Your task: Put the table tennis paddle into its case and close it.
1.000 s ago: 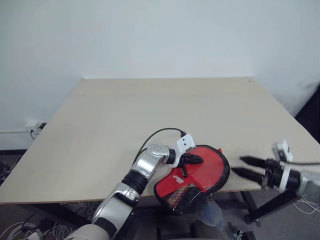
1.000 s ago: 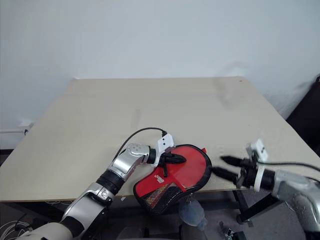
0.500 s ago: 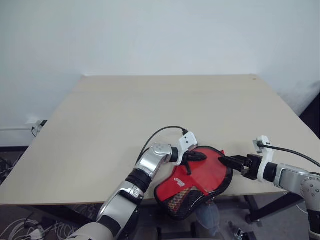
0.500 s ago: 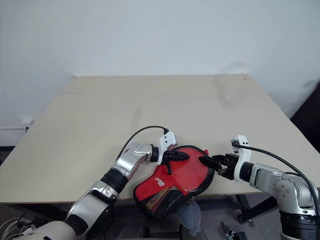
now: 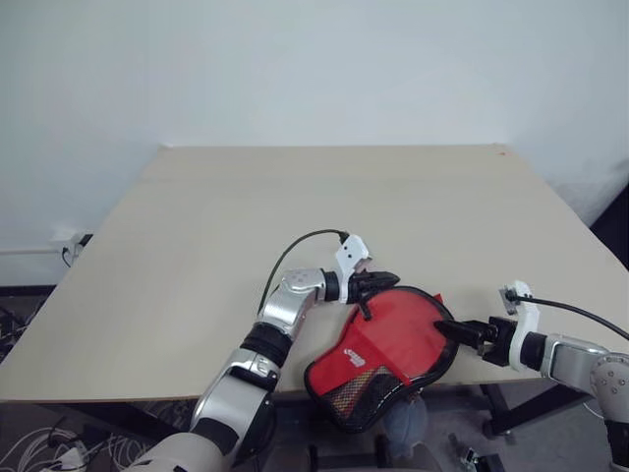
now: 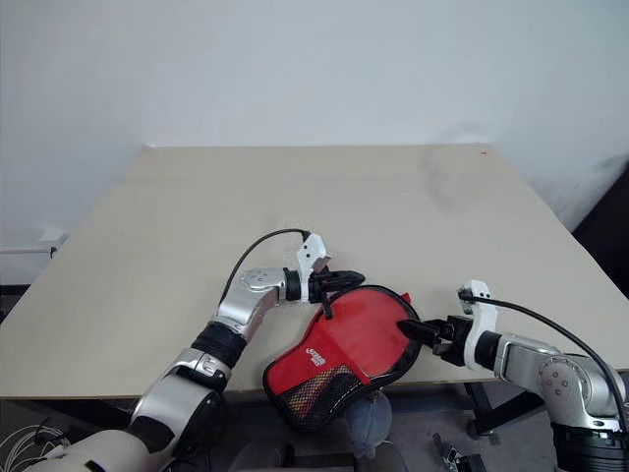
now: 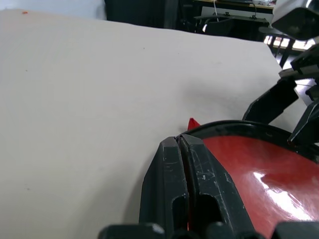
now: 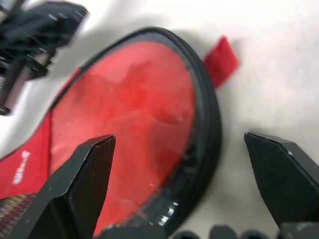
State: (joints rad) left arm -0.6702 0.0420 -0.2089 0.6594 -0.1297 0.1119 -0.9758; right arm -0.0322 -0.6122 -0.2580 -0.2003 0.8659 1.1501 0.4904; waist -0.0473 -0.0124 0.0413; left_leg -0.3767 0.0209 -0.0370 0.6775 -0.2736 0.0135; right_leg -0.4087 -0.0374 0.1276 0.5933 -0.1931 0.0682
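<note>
Case (image 5: 378, 356) sits at the near edge of the table (image 5: 246, 216), narrow mesh end hanging past the edge toward the robot, round end further in on the tabletop. Red panel faces up under a clear window, black zipper rim runs around it, small red tab (image 8: 221, 59) sticks out from the rim on the far side. Red shows through the window, but cannot tell from these frames whether that is the table tennis paddle inside or just the panel; no handle visible anywhere. Right gripper (image 5: 455, 330) is spread wide, fingers (image 8: 82, 174) straddling the round end's rim from the right side: one finger over the red window, the other out over bare table beyond the rim. Nothing clamped between them; contact with the case cannot be confirmed. Left gripper (image 5: 381, 282) is fully clenched, fingertips pressed together at the far-left part of the rim, right at the zipper line. Wrist view shows the tips against the black rim; whether a zipper pull is pinched between them cannot be told. A short, stiff black part of the left gripper itself sticks out just behind those tips. Rest of the table beyond is bare tan surface, white wall behind.
</note>
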